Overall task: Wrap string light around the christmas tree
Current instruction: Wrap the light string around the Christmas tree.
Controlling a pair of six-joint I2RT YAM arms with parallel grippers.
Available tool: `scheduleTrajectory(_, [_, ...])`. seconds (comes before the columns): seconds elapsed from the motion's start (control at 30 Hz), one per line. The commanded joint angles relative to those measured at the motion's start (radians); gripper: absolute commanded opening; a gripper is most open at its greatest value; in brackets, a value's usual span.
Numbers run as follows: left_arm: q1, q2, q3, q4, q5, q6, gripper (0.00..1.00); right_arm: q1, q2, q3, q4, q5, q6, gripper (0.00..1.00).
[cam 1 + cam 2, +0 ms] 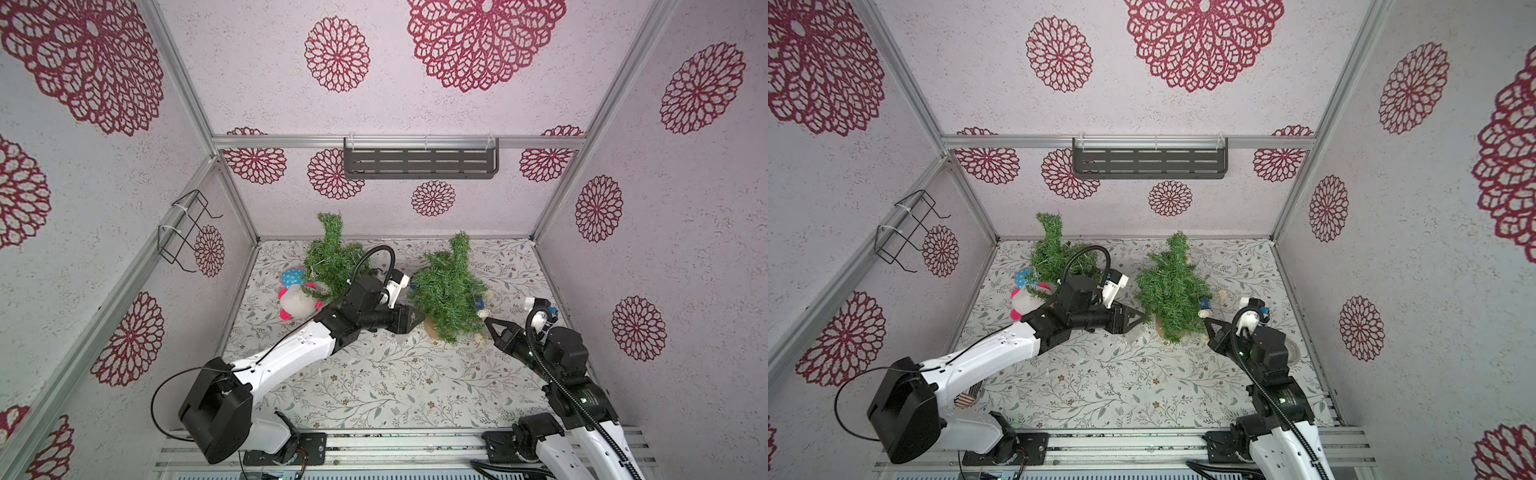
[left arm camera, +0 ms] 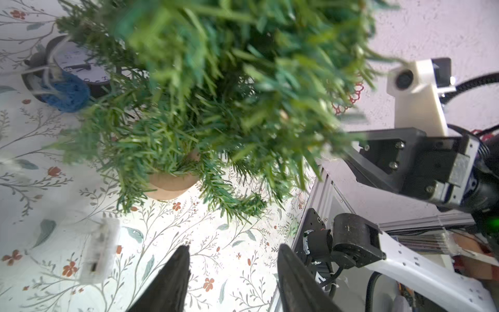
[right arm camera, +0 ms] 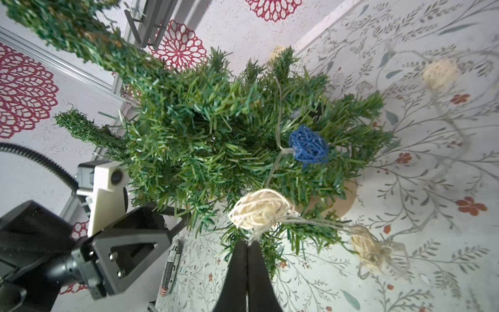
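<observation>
Two pincers flank the christmas tree (image 1: pixel 446 291), which stands on its wooden base (image 2: pixel 170 186) in the middle of the desk (image 1: pixel 374 386). The right pincer (image 3: pixel 247 243) is closed tight and seems to pinch the wire of the string light (image 3: pixel 307 147) just beside a cream wicker ball (image 3: pixel 259 208). The left pincer (image 2: pixel 233 246) stands partly open with nothing between its fingers, near the tree's lower branches on the opposite side. A blue ball of the string rests on the foliage with wire running up toward the top. Other cream balls (image 3: pixel 440 73) lie loose on the desk beside the tree, so I judge the wrap only begun.

To do this step well, the right arm should carry the wire low around the tree toward the waiting left pincer. Slight tension should stop the laid turn from slipping off the branches. The left should close on the wire itself, not on needles, before the right lets go. Pull gently, because the tree looks light and could tip. A second tree (image 1: pixel 328 257) and a plush toy (image 1: pixel 295 299) stand close together at the back.
</observation>
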Motion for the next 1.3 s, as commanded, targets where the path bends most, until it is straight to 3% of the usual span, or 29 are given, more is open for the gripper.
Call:
scheduleTrajectory(0.0, [-0.098, -0.085, -0.093, 0.103, -0.157, 0.052, 0.63, 0.029, -0.025, 0.004, 0.105, -0.011, 0.112, 0.0])
scheduleTrajectory(0.1, [-0.235, -0.083, -0.196, 0.384, -0.313, 0.12, 0.76, 0.042, -0.035, 0.011, 0.105, -0.007, 0.164, 0.0])
scheduleTrajectory(0.17, [-0.296, -0.007, -0.192, 0.527, -0.378, 0.18, 0.78, 0.047, -0.037, 0.019, 0.094, -0.011, 0.194, 0.0])
scheduleTrajectory(0.4, [-0.359, 0.3, -0.001, 0.67, -0.452, 0.249, 0.76, 0.053, -0.048, 0.049, 0.016, -0.023, 0.269, 0.0])
scheduleTrajectory(1.0, [-0.34, 0.564, 0.171, 0.828, -0.471, 0.272, 0.71, 0.054, -0.055, 0.037, 0.134, -0.108, 0.4, 0.0])
scheduleTrajectory(1.2, [-0.322, 0.612, 0.219, 0.858, -0.448, 0.261, 0.63, 0.054, -0.061, 0.029, 0.137, -0.107, 0.402, 0.0])
scheduleTrajectory(1.27, [-0.32, 0.647, 0.231, 0.858, -0.434, 0.263, 0.56, 0.054, -0.059, 0.021, 0.148, -0.107, 0.408, 0.0])
